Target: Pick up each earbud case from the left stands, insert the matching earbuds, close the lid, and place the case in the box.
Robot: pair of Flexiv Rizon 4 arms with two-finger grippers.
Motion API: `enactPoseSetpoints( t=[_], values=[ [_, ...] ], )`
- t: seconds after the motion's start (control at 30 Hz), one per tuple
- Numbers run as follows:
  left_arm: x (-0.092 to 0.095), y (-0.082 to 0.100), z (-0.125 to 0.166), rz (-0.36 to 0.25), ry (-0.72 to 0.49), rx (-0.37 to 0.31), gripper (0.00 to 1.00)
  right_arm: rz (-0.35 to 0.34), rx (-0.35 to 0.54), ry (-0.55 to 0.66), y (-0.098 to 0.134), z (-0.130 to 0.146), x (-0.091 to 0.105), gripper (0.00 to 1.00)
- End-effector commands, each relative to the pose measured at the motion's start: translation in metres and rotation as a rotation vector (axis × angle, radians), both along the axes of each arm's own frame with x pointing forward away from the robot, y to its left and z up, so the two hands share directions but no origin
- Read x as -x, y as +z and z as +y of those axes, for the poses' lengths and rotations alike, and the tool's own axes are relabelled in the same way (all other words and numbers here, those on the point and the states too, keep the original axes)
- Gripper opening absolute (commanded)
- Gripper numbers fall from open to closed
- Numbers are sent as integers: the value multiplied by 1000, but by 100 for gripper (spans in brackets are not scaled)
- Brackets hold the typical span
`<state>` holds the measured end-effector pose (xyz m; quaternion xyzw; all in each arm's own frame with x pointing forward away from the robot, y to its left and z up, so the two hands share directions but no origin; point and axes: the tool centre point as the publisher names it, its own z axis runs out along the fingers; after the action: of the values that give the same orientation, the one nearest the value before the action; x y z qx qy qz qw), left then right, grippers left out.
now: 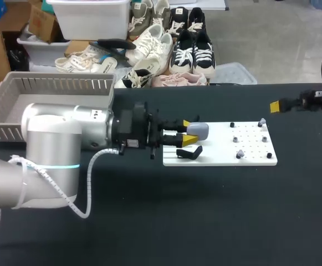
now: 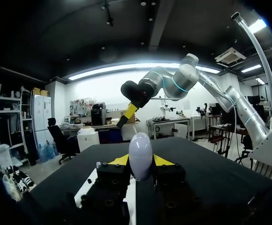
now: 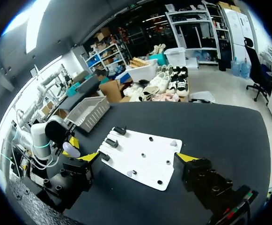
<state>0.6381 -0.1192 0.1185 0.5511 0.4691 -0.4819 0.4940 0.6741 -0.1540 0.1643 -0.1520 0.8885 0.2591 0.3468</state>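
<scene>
My left gripper [image 1: 187, 134] is shut on a pale grey-lavender earbud case [image 1: 198, 130], which it holds over the left end of the white board [image 1: 216, 158]. In the left wrist view the case [image 2: 140, 154] stands upright between the two yellow fingertips [image 2: 119, 161]. An empty black stand [image 1: 189, 152] sits just in front of it. Small grey earbuds [image 1: 240, 153] lie among black pegs on the board's right half. My right gripper [image 3: 138, 159] hangs open and empty above the board's [image 3: 145, 154] right end, seen at the far right [image 1: 280, 105] of the head view.
A grey slotted basket [image 1: 50, 91] stands on the table at the back left, behind my left arm. Black stands [image 3: 111, 142] line the board's left edge. Dark table surface [image 1: 205, 221] stretches in front of the board.
</scene>
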Motion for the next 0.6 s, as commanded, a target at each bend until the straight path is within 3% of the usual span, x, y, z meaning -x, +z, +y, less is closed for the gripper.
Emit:
enactPoseSetpoints(
  t=[0.03,0.3,0.6],
  values=[
    [-3,-4,-4,3,-7,7,0,-21,5,35,8,9,20,100],
    [-6,-6,-8,9,-16,18,0,-68,105,171,19,56,49,100],
    [-5,-9,-10,15,-28,21,0,-64,149,225,13,80,62,100]
  ],
)
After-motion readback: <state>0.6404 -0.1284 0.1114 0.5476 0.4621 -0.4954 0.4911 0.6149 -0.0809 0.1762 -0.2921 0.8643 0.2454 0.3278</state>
